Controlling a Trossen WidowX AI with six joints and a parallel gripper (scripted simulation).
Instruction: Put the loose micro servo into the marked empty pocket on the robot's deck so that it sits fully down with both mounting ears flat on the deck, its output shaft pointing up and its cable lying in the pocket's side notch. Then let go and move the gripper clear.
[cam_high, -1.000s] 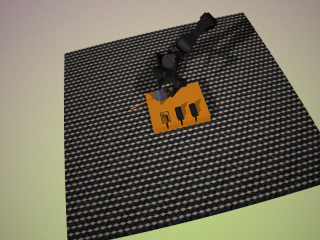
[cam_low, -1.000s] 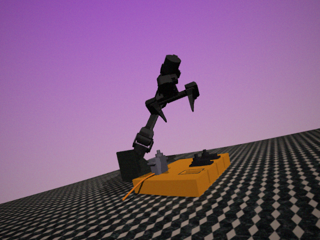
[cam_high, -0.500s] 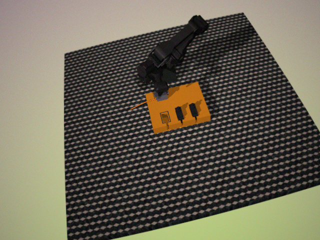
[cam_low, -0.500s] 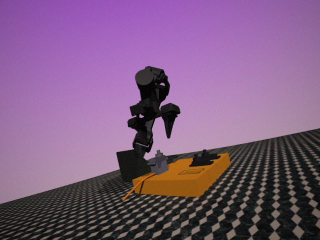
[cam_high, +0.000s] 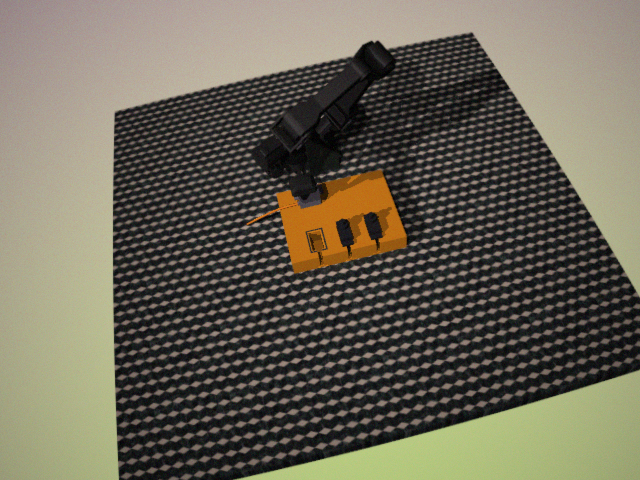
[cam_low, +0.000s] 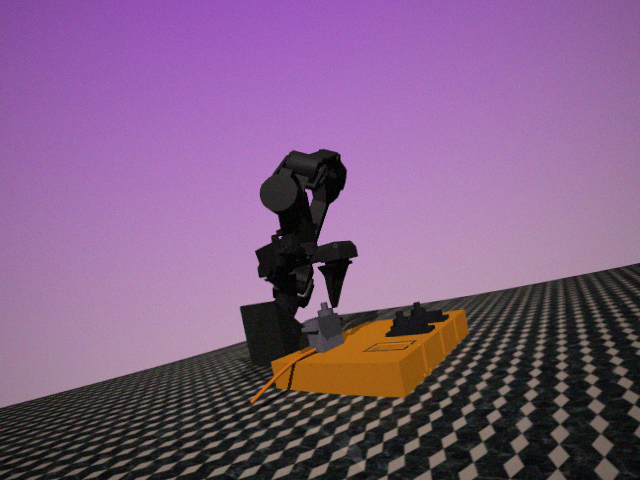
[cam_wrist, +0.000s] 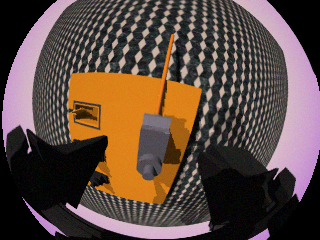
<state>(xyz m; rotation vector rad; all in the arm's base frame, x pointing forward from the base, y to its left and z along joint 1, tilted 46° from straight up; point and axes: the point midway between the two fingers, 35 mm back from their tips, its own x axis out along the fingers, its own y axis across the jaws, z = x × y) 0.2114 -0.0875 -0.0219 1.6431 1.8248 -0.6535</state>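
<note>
The loose grey servo (cam_high: 310, 200) (cam_low: 329, 333) (cam_wrist: 154, 137) stands upright on the orange deck (cam_high: 297, 227) (cam_low: 336, 377) (cam_wrist: 120, 95), its output shaft (cam_low: 324, 310) pointing up. Its orange cable (cam_high: 268, 213) (cam_low: 279, 374) (cam_wrist: 167, 70) runs out over the deck's edge. The empty pocket (cam_high: 316, 241) (cam_low: 390, 346) (cam_wrist: 87, 114) has a dark outline and a side notch (cam_high: 320, 257). My gripper (cam_wrist: 153, 145) is open and empty, pointing down above the servo. In the wrist view the servo shows between the wide fingers. In the top view the gripper partly hides the servo.
Two black servos (cam_high: 344, 232) (cam_high: 373, 225) sit in the deck in a row beside the pocket; they also show in the exterior view (cam_low: 410, 325). The dark arm base (cam_low: 261, 333) stands just behind the deck. The deck rests on a checkered mat (cam_high: 310, 361) (cam_low: 361, 439).
</note>
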